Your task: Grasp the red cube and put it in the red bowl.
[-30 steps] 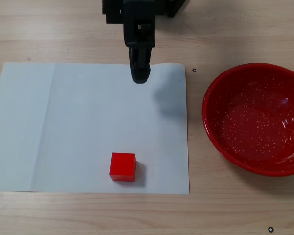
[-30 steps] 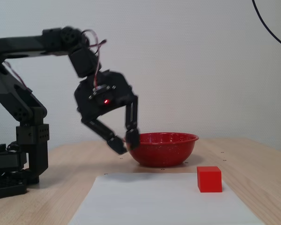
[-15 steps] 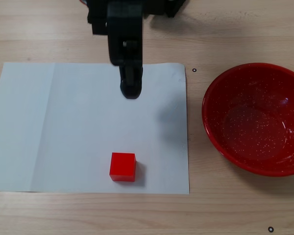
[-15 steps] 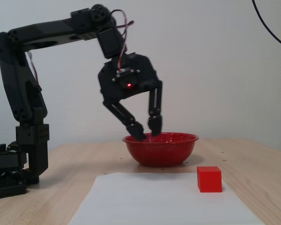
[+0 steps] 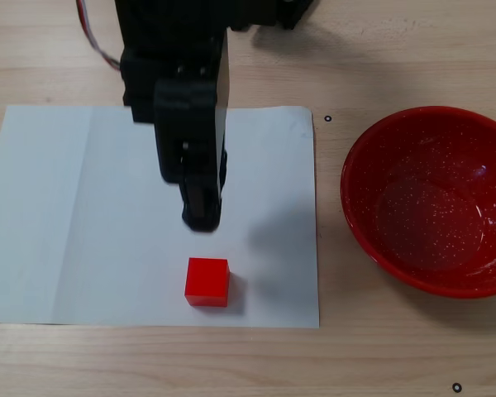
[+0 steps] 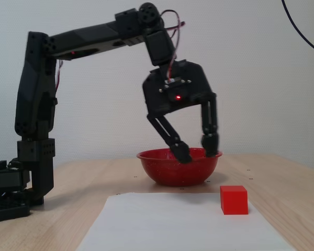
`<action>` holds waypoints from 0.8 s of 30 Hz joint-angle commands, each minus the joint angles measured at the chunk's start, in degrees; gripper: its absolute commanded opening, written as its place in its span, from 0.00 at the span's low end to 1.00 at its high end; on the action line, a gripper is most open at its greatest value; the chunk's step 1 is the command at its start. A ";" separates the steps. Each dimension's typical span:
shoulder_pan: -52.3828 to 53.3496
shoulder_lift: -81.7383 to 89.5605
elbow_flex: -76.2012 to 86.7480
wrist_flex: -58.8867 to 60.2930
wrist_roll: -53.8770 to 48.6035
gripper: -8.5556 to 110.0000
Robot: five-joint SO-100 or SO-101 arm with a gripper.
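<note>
I see the sheet of paper [image 5: 83, 207] lying flat on the tabletop [image 5: 397, 356]. In the fixed view from above, the cube [image 5: 207, 282] sits on the paper, near its bottom edge and toward its right side. The bowl [image 5: 360, 223] stands on the tabletop to the right of the paper, off the sheet and well apart from the cube. My arm's jaws [image 5: 201, 217] hang above the paper, just up from the cube in that view. In the side view the bowl [image 6: 162, 172] is behind the cube [image 6: 234, 200], and the jaws [image 6: 197, 151] are spread apart, up off the paper [image 6: 162, 225], in front of the bowl.
</note>
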 commanded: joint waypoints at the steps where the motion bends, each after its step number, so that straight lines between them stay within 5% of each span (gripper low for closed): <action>1: 0.00 0.70 -8.53 0.62 0.18 0.19; 14: 0.88 -10.37 -20.57 2.64 1.05 0.41; 24: 2.29 -18.02 -28.21 2.64 1.32 0.45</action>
